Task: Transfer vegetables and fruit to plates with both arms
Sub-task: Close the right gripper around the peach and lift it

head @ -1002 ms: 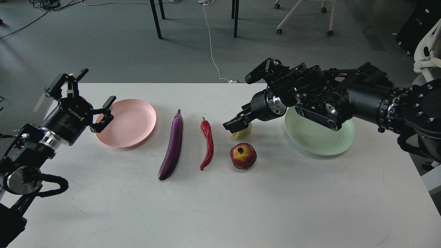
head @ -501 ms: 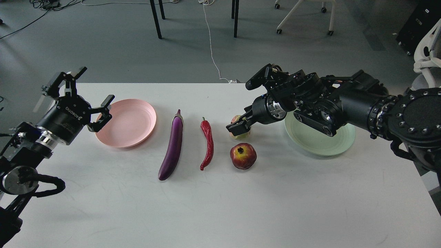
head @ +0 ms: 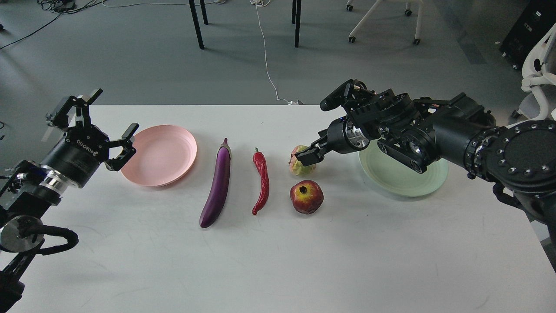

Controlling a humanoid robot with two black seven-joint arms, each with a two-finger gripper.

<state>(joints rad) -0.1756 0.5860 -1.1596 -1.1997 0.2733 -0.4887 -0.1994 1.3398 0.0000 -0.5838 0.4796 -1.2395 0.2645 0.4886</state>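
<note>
On the white table, the purple eggplant (head: 216, 184) and the red chili pepper (head: 262, 180) lie side by side in the middle. The yellow-green fruit (head: 297, 163) sits just right of them, with the red pomegranate (head: 306, 197) in front of it. The pink plate (head: 163, 154) is at the left and the mint green plate (head: 402, 174) at the right; both hold nothing. My right gripper (head: 316, 130) is open; its lower finger (head: 306, 156) is at the fruit's right side and its other finger is hidden behind that one. My left gripper (head: 93, 115) is open and empty, just left of the pink plate.
My right arm (head: 456, 130) hangs over the back part of the green plate. The table's far edge (head: 260, 105) runs just behind the plates. Chair and table legs and a white cable stand on the floor beyond it.
My right gripper has drawn back to the right, uncovering more of the yellow-green fruit, which has stayed in place. My left gripper has shifted slightly left.
</note>
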